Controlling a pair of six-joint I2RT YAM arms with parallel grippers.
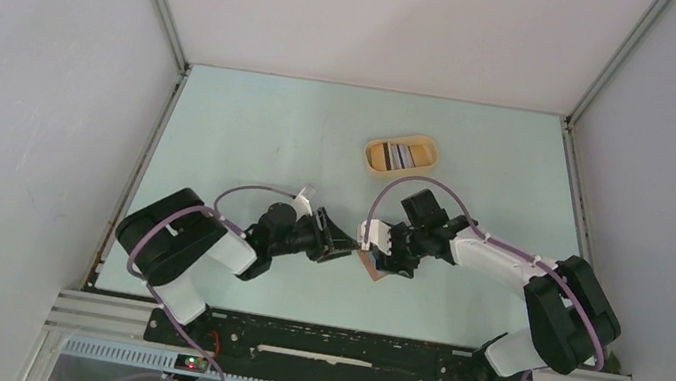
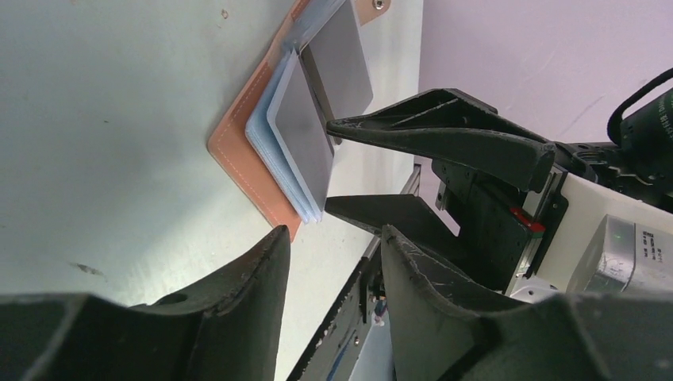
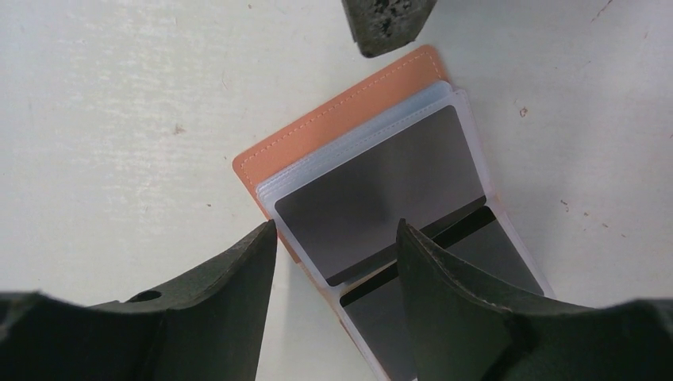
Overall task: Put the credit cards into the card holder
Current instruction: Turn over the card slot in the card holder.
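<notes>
Right wrist | left gripper (image 2: 333, 238), right gripper (image 3: 337, 230) spread, empty | card holder (image 3: 333, 119) lay by table (image 1: 251, 137) near edge | risk: closing could drag card (image 3: 381, 182) out

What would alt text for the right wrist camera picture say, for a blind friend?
An open reddish-brown card holder lies on a pale table, dark grey cards showing in its clear sleeves. The two black fingers of the right end effector stand apart in the foreground above it, holding nothing, and another black fingertip pokes in at the top edge.
</notes>
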